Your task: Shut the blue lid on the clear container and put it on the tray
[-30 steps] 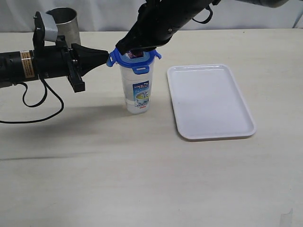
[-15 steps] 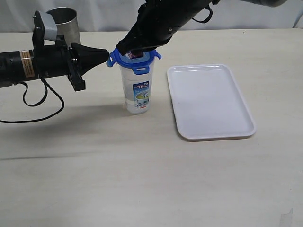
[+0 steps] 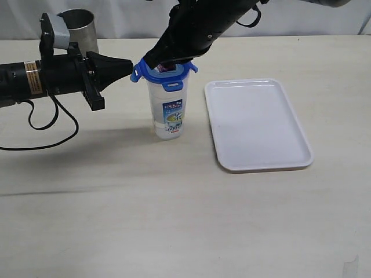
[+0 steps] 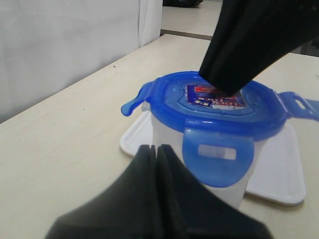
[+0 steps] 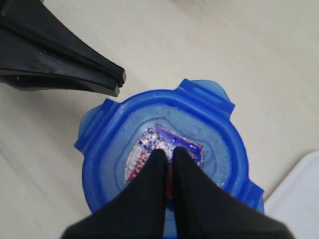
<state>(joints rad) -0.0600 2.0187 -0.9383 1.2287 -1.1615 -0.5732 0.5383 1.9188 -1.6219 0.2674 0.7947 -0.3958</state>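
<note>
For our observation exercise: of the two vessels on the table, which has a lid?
The clear container, capped with the blue lid; the steel cup farther back stands open-topped.

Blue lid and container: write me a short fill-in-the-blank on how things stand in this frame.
The blue lid sits on the clear container, which stands on the ____, not on the tray.
The right gripper rests its shut tips on the lid's ____.
In the exterior view, the tray lies to the ____ of the container.
The left gripper is ____, its tip beside the lid's rim.
Missing words: table; sticker; right; shut.
</note>
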